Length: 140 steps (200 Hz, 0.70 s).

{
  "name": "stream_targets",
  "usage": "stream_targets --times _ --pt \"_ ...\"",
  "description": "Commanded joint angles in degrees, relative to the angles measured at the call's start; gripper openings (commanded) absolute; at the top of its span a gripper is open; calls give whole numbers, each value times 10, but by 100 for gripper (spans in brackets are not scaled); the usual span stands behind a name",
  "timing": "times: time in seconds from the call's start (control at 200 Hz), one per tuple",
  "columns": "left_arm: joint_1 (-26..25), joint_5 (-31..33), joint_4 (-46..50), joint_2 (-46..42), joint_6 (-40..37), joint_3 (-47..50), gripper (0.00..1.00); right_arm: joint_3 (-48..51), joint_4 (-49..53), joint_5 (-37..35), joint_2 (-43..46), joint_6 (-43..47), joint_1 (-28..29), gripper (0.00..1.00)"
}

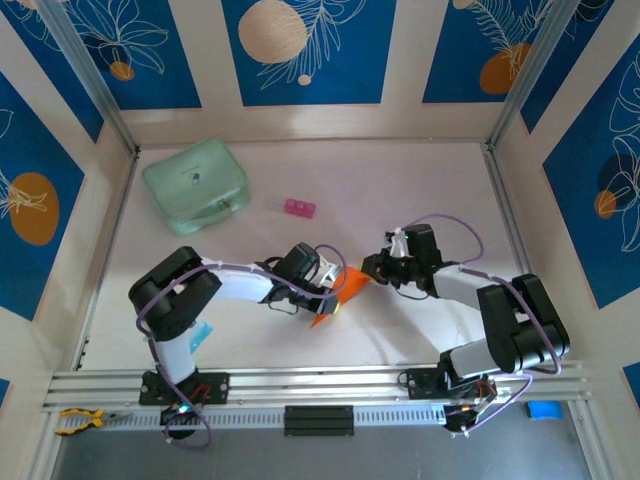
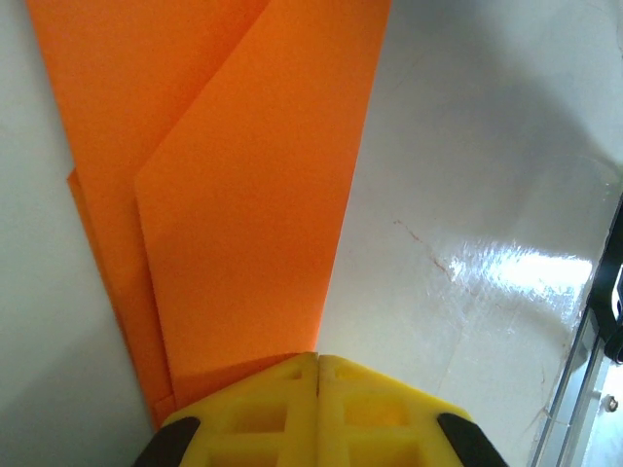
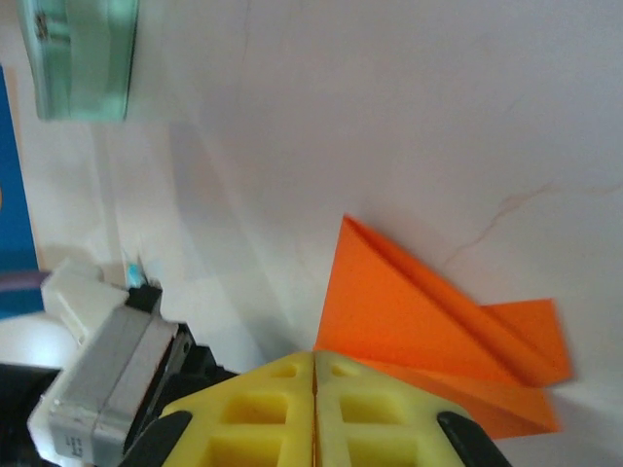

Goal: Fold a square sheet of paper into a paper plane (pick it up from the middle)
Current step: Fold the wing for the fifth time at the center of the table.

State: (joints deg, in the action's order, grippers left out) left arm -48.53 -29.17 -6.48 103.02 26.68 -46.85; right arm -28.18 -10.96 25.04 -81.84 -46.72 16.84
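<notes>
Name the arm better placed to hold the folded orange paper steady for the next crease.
Left, probably. The left gripper is shut on the paper plane with its folded layers running straight out from it; the right gripper is still closing and holds nothing yet.

Mint-green case [image 1: 196,184] sits closed at the far left of the white bench [image 1: 420,180], turned a little off square. To its right, near but not touching, a small pink block [image 1: 299,208] lies flat. Blue wall panels [image 1: 300,50] with white leaves and tan discs ring the space. Down by the near metal rail [image 1: 320,380], there's a yellow-handled tool [image 1: 78,420] on the left and a small blue item [image 1: 543,410] on the right.
</notes>
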Motion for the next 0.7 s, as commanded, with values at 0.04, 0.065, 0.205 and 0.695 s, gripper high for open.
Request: stream_targets --times 0.04,0.065,0.205,0.695 --pt "6 2 64 9 7 16 0 0 25 -25 -43 4 19 6" --pt "6 1 64 6 9 14 0 1 25 -28 -51 6 17 5" --pt "6 -19 67 -13 17 -6 0 7 18 -28 -88 20 0 2" --pt "5 -56 82 46 11 -117 8 7 21 -29 -110 29 -6 2"
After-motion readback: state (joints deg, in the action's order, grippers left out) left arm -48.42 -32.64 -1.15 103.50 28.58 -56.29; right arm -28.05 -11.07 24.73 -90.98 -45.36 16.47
